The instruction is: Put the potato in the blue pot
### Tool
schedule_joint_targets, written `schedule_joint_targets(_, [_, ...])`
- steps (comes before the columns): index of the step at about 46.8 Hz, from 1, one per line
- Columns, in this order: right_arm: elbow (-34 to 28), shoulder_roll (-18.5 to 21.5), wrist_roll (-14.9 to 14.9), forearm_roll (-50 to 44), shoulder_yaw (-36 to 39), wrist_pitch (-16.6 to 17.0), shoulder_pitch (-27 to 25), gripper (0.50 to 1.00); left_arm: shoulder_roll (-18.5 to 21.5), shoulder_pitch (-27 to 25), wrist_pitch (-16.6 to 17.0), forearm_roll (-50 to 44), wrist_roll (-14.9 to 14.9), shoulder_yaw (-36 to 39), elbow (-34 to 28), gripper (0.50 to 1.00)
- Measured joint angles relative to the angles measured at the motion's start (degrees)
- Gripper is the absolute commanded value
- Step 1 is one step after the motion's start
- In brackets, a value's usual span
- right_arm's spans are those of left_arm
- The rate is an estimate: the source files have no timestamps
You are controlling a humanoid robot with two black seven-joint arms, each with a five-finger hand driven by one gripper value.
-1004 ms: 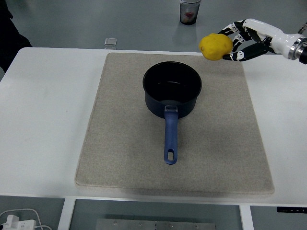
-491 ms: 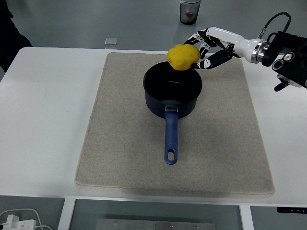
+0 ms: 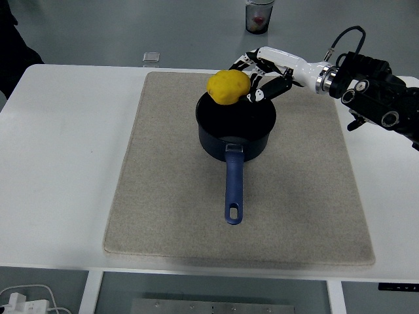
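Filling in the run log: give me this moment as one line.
right hand: shut on potato | potato: held above far-left rim of blue pot | pot: on mat, handle toward near edge | left hand: not in view

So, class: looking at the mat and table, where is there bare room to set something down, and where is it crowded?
Bare room: the mat left of the blue pot, the mat right of its handle, and the white table left of the mat. Crowded: the far middle, where the right hand holds the potato over the pot's far rim.

The pot [image 3: 236, 127] sits on the mat [image 3: 163, 196], the potato [image 3: 228, 87] above its far-left rim in the right hand [image 3: 262, 75].
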Motion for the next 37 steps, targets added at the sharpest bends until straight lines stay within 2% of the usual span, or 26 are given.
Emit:
schedule_joint_targets(23, [-0.03,0.56,0.16,0.05,0.65,-1.05,-2.69,0.506,0.0,0.0,0.02,0.0,0.0,0.0,0.01,0.996])
schedule_joint_targets(24, [-0.03,0.56,0.14,0.09,0.65,-1.04,-2.69,0.551,0.0,0.0,0.02,0.0,0.0,0.0,0.01,0.996])
schedule_joint_targets(26, [-0.03,0.56,0.08,0.14,0.65,-1.01,-2.69,0.59,0.0,0.0,0.02,0.0,0.0,0.0,0.01,0.996])
schedule_joint_targets(27, [-0.01,0.56,0.06,0.25,0.65,-1.0,-2.69,0.633,0.0,0.0,0.02,0.0,0.0,0.0,0.01,0.996])
schedule_joint_targets(29, [0.0,0.56,0.03,0.62,0.65,-0.95,-2.7,0.832,0.0,-0.01,0.02,0.0,0.0,0.0,0.01,0.996])
schedule_joint_targets(30, [0.01,0.53,0.02,0.89,0.65,-0.75,-2.7,0.894,0.0,-0.01,0.02,0.0,0.0,0.0,0.01,0.996])
schedule_joint_targets(33, [0.03,0.41,0.01,1.93,0.72,-0.37,-2.7,0.923,0.0,-0.01,0.02,0.0,0.0,0.0,0.01,0.996])
schedule_joint_targets(37, [0.05,0.4,0.01,3.17,0.74,-0.12,-2.7,0.928,0.0,0.0,0.04,0.0,0.0,0.0,0.01,0.996])
